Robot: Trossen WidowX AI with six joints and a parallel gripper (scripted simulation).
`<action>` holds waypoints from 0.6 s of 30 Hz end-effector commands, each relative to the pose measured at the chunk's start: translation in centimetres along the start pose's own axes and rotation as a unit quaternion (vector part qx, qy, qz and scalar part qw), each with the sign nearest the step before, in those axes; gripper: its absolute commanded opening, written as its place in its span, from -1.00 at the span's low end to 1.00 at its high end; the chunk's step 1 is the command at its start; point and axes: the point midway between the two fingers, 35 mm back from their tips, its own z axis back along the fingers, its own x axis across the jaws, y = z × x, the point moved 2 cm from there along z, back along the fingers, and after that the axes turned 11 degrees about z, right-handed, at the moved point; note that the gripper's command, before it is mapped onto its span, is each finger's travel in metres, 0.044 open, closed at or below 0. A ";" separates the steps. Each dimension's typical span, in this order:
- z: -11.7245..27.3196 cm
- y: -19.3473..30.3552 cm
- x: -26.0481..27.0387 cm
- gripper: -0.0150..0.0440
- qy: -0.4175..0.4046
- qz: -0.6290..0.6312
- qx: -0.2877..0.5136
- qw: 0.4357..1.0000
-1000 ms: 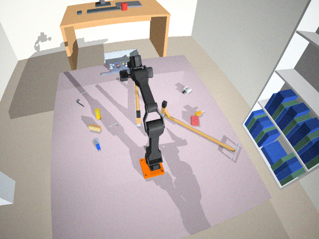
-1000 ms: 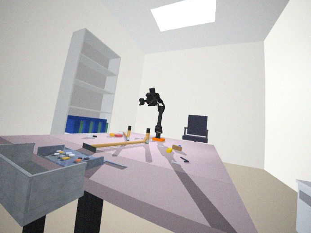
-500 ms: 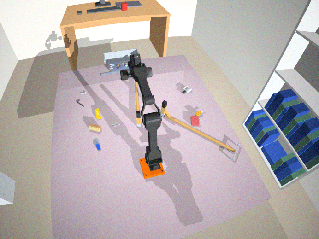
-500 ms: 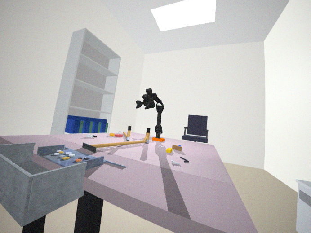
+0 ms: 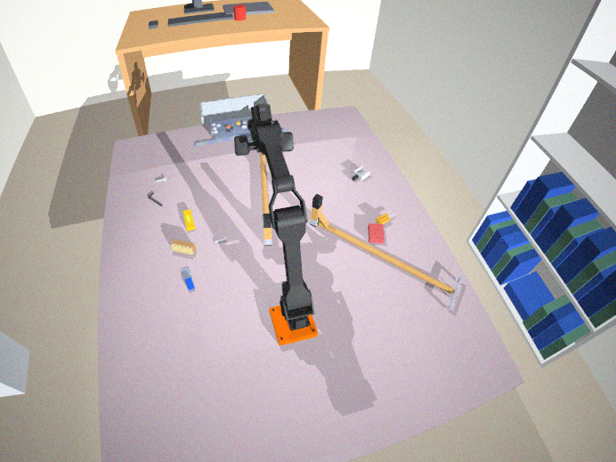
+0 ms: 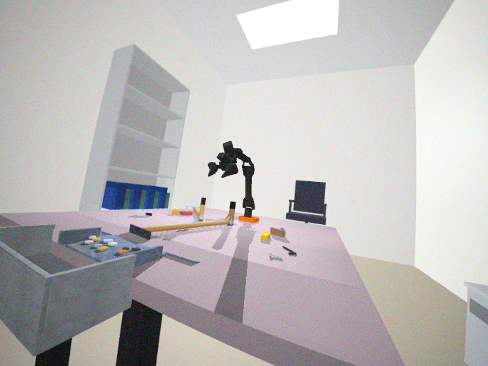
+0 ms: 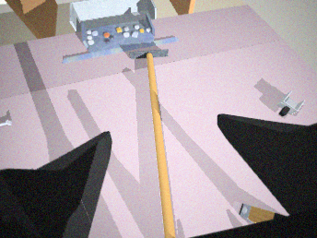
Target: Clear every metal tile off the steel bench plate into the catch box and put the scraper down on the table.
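The long scraper [image 5: 264, 184] [image 6: 187, 225] [image 7: 158, 145] lies on the table, its wooden handle pointing toward the arm's base and its dark blade just before the steel bench plate [image 7: 115, 42]. Several metal tiles [image 5: 228, 126] [image 6: 123, 251] [image 7: 107, 35], white, yellow, orange and dark, lie on the plate. The grey catch box [image 5: 225, 107] [image 6: 87, 300] [image 7: 111, 8] is at the plate's far end; the part of its floor that shows in the exterior view has no tiles. My gripper [image 5: 263, 143] [image 6: 221, 171] [image 7: 164, 125] is open and empty, high above the scraper's handle, which runs between the fingers in the wrist view.
A wooden-handled rake [image 5: 385, 256] lies to the right, its upright grip near the scraper's near end. A red block [image 5: 376, 232] and a grey clamp-like part [image 5: 361, 174] are also right. A yellow block [image 5: 189, 220], a brush [image 5: 183, 247] and a hex key [image 5: 154, 198] lie left.
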 end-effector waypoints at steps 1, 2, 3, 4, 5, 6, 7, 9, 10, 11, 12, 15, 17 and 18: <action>-1.5 0.4 -0.1 1.00 -0.003 -0.006 0.016 1.000; -1.9 0.4 -0.2 1.00 -0.003 -0.007 0.019 1.000; -2.2 0.5 -0.2 1.00 -0.003 -0.008 0.022 1.000; -2.6 0.5 -0.2 1.00 -0.004 -0.009 0.025 1.000; -2.9 0.6 -0.3 1.00 -0.004 -0.010 0.028 1.000; -3.2 0.7 -0.3 1.00 -0.004 -0.010 0.031 0.999; -3.6 0.7 -0.3 1.00 -0.004 -0.011 0.034 0.999; -4.3 0.9 -0.4 1.00 -0.004 -0.013 0.040 0.999; -4.6 1.0 -0.4 1.00 -0.004 -0.014 0.044 0.999; -5.0 1.1 -0.5 1.00 -0.004 -0.015 0.047 0.999; -5.3 1.1 -0.5 1.00 -0.004 -0.015 0.050 0.999; -6.4 1.4 -0.6 1.00 -0.005 -0.018 0.059 0.998; -7.1 1.6 -0.7 1.00 -0.005 -0.020 0.065 0.998; -7.4 1.7 -0.7 1.00 -0.005 -0.021 0.068 0.997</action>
